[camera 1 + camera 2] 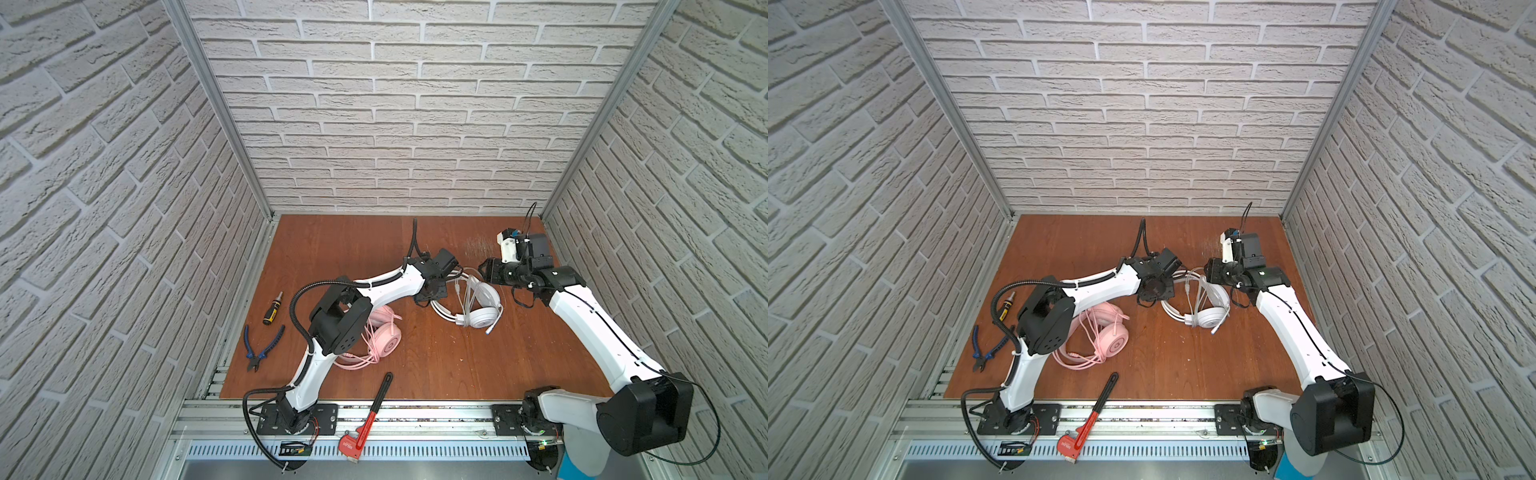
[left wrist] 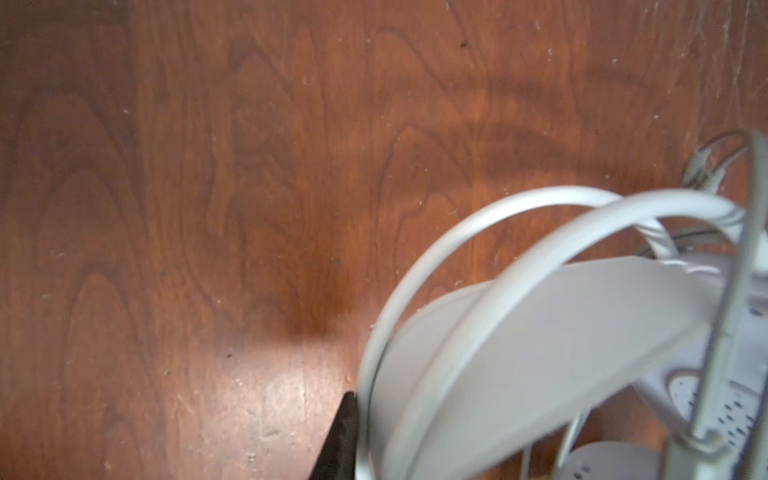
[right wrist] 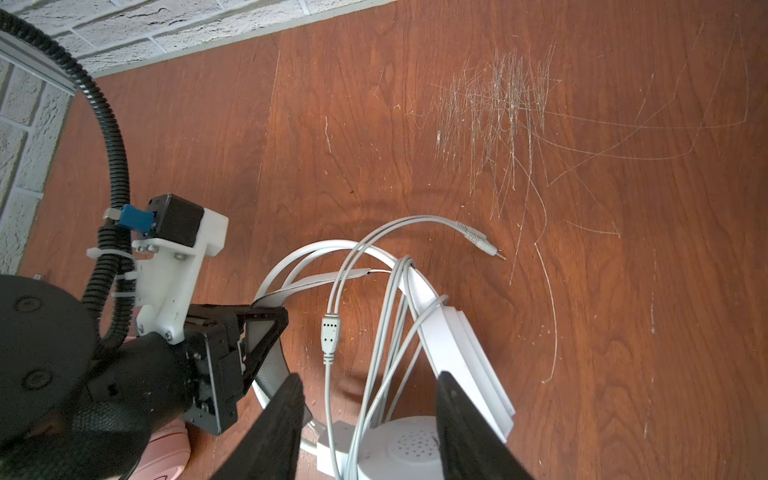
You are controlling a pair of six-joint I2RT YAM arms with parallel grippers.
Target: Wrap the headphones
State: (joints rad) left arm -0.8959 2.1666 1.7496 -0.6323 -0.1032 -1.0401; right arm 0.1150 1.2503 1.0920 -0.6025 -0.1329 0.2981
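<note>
Headphones of two colours are seen on the table (image 1: 332,245) in both top views. The white headphones (image 1: 484,319) lie right of the middle, between the two arms. The pink headphones (image 1: 1115,343) lie nearer the front, partly covered by the elbow of the left arm, with their pink cable (image 1: 1075,361) in loose loops over and beside them.

Only the white pair is being worked on. The left gripper (image 3: 266,328) is placed at the headband (image 3: 328,249), and the grey inner band (image 3: 324,280) passes by its fingers. Whether they are pressed together on this band cannot be told: the left wrist view is blurred, and only one dark finger (image 2: 340,436) is shown there, just beside the band. It is judged that the pair is being steadied here, so that it does not slide when the cable is pulled.

The right gripper (image 3: 370,376) is held above an ear cup (image 3: 407,453), its jaws spread apart and pinching nothing. Strands of the grey cable (image 3: 365,249) run between them. Several turns are laid over the headband, but the plug (image 3: 486,247) lies free on the wood. The jaws are probably kept over the strands so that the loose end can be taken and wound once more.

A pipe wrench (image 1: 374,409), cutters (image 1: 262,345) and a screwdriver (image 1: 272,309) are left at the front and left side, touching neither pair.
</note>
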